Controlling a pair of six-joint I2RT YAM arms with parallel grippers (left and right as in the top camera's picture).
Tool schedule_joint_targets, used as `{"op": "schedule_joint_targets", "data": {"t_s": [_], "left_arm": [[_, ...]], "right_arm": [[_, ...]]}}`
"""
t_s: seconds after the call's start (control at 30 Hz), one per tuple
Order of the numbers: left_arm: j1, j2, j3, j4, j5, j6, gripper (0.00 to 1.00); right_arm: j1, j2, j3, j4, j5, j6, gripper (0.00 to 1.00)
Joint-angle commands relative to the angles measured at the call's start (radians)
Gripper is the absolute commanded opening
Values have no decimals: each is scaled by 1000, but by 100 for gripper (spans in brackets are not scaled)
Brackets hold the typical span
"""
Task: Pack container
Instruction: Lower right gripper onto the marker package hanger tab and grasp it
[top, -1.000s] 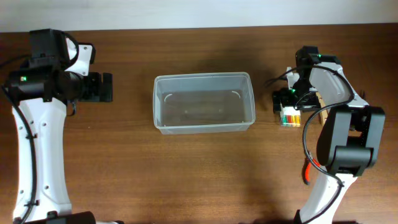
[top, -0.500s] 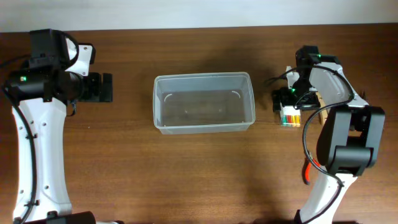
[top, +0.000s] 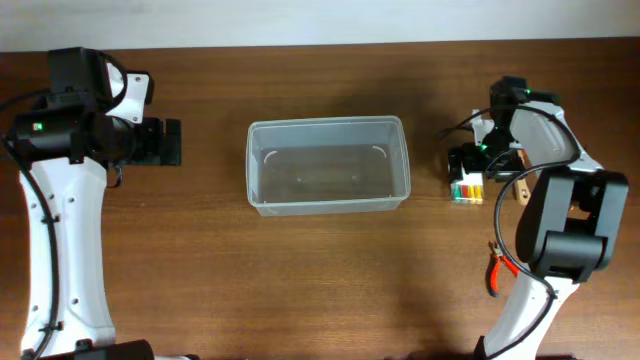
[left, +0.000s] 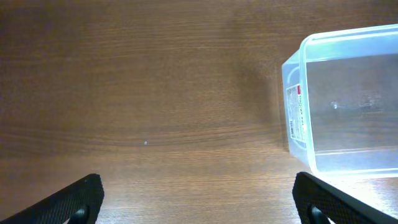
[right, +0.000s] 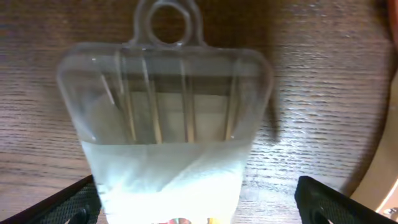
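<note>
Container (top: 328, 165) at centre of table (top: 320, 290), empty; I judge it light, thin-walled, slick, so pinch thick rim. Left gripper (left: 196, 193) wide, holding nothing. Right gripper (right: 196, 199) wide, straddling clear pack (right: 165, 118), possibly bits.

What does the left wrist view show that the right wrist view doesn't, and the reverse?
Left wrist only: the container, a label on its end wall. Right wrist only: a clear plastic packet with a hanging hole, close up. Both: the wooden table, and an open gripper at the bottom edge: left gripper, right gripper.
</note>
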Motion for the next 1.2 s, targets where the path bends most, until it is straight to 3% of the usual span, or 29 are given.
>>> {"op": "schedule_joint_targets", "data": {"t_s": [0.0, 0.87, 1.17], "left_arm": [[3, 10, 15, -1, 7, -8, 99], [3, 10, 15, -5, 6, -8, 99], [3, 10, 15, -9, 6, -8, 99]], "right_arm": [[15, 15, -11, 5, -10, -12, 99], [21, 60, -11, 40, -19, -4, 100], [20, 61, -11, 47, -20, -19, 94]]}}
